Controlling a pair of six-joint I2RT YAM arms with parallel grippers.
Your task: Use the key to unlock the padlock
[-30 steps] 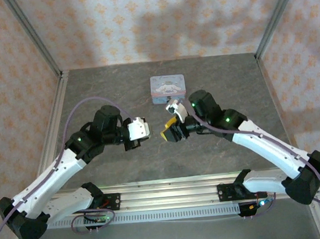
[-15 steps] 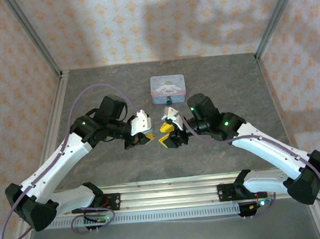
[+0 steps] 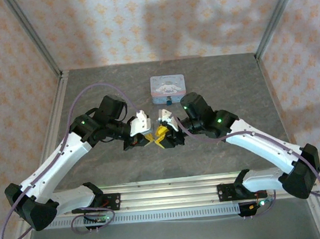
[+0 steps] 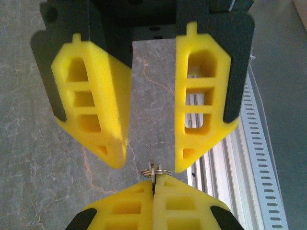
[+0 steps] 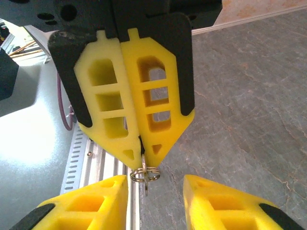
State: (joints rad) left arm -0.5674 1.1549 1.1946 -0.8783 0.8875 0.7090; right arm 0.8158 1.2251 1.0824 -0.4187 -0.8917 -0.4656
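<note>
1. Over the last second both arms have swung in toward each other. Their tips were apart and now meet nose to nose above the grey stone-patterned table (image 3: pixel 91 91), a little nearer than the light-blue printed rectangular tin (image 3: pixel 167 88).
2. The left end effector (image 4: pixel 153 184) is pinched fully together. The thin pale metal key (image 5: pixel 144 175) is nipped at its very tips near the wire ring, with a sliver of metal hanging below it.
3. The right end effector (image 5: pixel 154 180) stands open. One yellow finger (image 5: pixel 81 206) is on each side of the ring, and neither touches it as far as I can see.
4. The tiny dark blue-teal padlock (image 3: pixel 169 101) hangs on the clasp at the near edge of the tin, behind both arms. Neither arm is holding it, and it is too small from above to tell whether its shackle is shut.
5. Done so far, by my reading: the key is off the table and held in the air.
6. This looks like a hand-over or a re-grip, with the right side about to take the key.
7. Still to do: get a firm hold on the key, steady the padlock, slide the key in, and turn it until the shackle springs. I'd put it at the early part of the job.
</note>
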